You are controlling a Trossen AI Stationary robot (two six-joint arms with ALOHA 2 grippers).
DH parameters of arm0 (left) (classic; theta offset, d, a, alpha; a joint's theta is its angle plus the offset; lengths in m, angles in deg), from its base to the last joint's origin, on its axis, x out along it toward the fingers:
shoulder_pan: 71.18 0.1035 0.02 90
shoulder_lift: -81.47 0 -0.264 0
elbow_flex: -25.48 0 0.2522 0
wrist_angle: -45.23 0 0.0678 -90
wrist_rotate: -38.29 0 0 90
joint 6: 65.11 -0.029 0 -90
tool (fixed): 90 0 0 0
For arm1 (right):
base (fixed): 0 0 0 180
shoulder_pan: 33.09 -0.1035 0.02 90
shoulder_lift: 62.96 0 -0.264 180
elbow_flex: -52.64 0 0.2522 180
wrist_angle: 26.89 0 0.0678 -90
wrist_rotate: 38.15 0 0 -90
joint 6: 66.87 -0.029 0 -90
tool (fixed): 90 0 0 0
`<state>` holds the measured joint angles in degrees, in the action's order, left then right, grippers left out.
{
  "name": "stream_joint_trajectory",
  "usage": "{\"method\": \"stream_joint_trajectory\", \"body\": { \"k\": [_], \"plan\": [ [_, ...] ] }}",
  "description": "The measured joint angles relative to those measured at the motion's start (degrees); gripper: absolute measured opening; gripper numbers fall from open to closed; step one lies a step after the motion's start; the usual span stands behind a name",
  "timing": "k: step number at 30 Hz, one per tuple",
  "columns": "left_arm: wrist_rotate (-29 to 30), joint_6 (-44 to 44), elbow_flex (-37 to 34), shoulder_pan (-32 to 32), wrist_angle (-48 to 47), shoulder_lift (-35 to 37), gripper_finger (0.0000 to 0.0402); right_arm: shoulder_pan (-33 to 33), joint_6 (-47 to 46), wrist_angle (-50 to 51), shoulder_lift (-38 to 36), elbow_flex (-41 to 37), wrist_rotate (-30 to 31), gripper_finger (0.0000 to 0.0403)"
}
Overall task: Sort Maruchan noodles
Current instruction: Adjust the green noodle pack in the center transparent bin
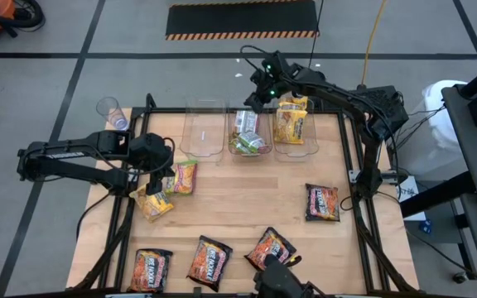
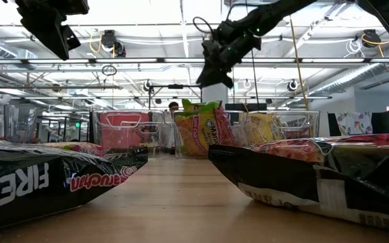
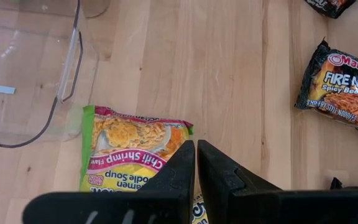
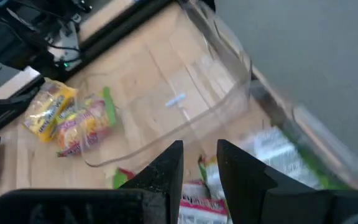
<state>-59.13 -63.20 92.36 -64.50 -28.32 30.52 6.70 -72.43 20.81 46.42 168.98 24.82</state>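
Three clear bins stand along the table's far edge: the left bin is bare, the middle bin holds green-edged noodle packets, and the right bin holds yellow ones. My right gripper hovers open above the middle bin, with nothing between its fingers. My left gripper hangs shut over the table's left side. Below it a green-edged packet and a yellow packet lie flat. Several dark packets lie flat on the table, one at the right and others by the near edge.
A clear cup stands on the table's far left corner. A black frame runs along the table's sides. In the low view, two dark packets lie close in front. Bare wood shows at the table's middle.
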Motion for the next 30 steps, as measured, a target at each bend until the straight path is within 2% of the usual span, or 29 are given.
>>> {"method": "stream_joint_trajectory", "body": {
  "k": [8, 13, 26, 30],
  "plan": [
    [0.0, -0.1, 0.0, 0.0, 0.0, 0.0, 0.0024, 0.0, -4.6, -7.8, 0.0, -10.0, -0.2, 0.0091],
    [0.0, -0.1, 0.0, 0.0, 0.0, 0.0, 0.0024, 0.2, -6.2, -12.3, 0.1, -13.6, -0.2, 0.0091],
    [0.0, -0.1, 0.0, 0.0, 0.0, 0.0, 0.0024, 0.3, -14.7, -12.5, 0.1, -15.0, 3.4, 0.0091],
    [0.0, -0.1, 0.0, 0.0, 0.0, 0.0, 0.0024, -0.5, -15.6, -11.9, 0.1, -15.0, 9.7, 0.0091]
  ]
}}
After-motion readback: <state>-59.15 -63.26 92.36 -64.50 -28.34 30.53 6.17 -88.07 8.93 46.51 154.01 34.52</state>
